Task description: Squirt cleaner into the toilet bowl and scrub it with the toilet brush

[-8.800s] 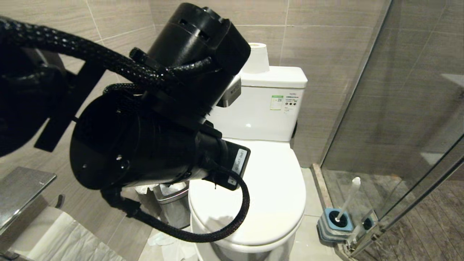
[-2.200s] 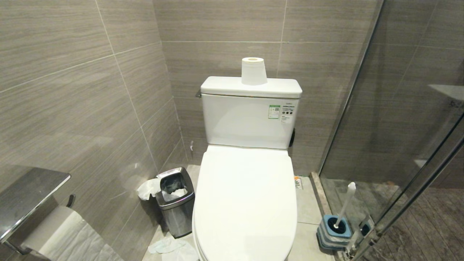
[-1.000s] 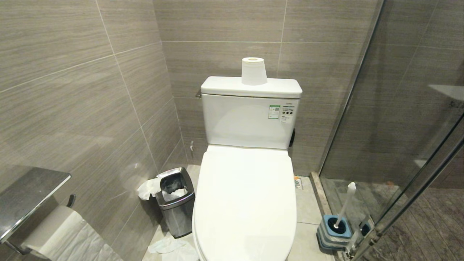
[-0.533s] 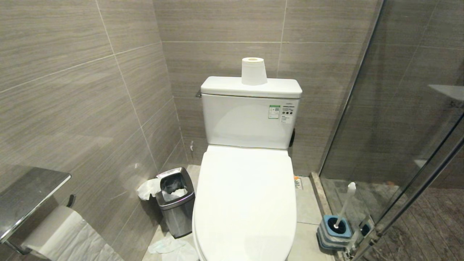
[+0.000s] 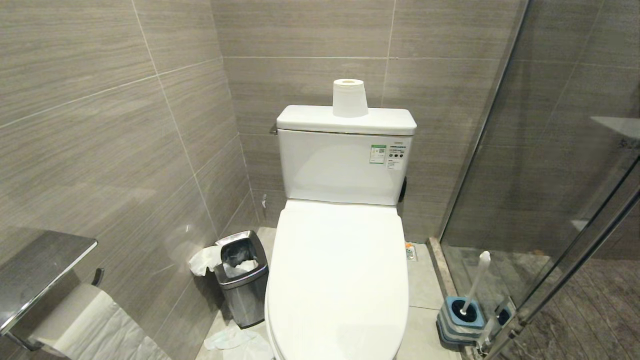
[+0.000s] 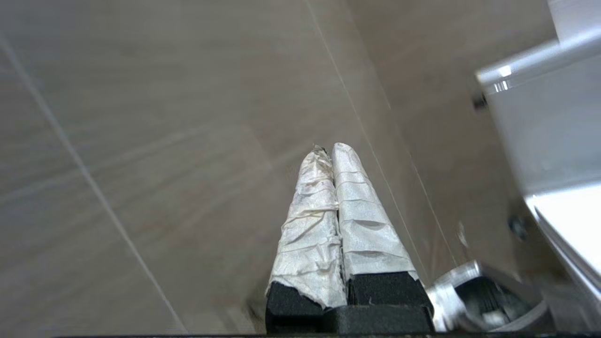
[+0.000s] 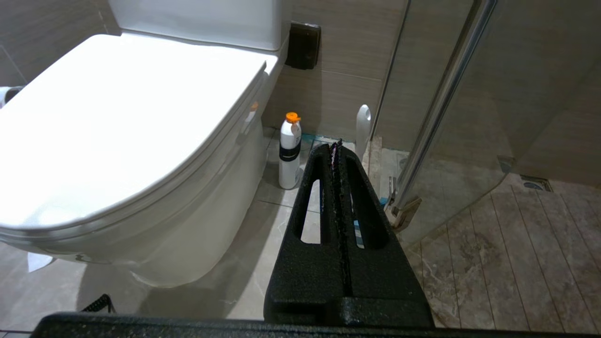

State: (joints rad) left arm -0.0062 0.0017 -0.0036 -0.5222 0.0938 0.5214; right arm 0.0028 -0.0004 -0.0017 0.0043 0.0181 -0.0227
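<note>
The toilet bowl (image 5: 340, 280) is covered by its shut white lid, below the tank (image 5: 345, 165) with the green-and-white sticker. The toilet brush (image 5: 476, 282) stands in its blue-topped holder (image 5: 462, 314) on the floor to the right, by the glass door. The cleaner bottle stands beside the toilet base. Neither arm is in the head view. My left gripper (image 6: 328, 148) is shut and empty, its white-wrapped fingers pointing at the tiled wall left of the tank (image 6: 544, 122). Low beside the toilet bowl (image 7: 117, 117), my right gripper (image 7: 335, 143) is shut and empty, the toilet brush (image 7: 363, 126) handle just beyond its tips.
A steel waste bin (image 5: 242, 277) stands left of the toilet, with paper scraps (image 5: 235, 342) on the floor. A paper roll (image 5: 350, 97) sits on the tank. A white bottle with an orange cap (image 7: 290, 150) stands beside the toilet base. The glass shower door (image 5: 550, 175) closes off the right.
The left arm that filled the head view several seconds ago has left it. Over the last second the head view has stayed the same.
</note>
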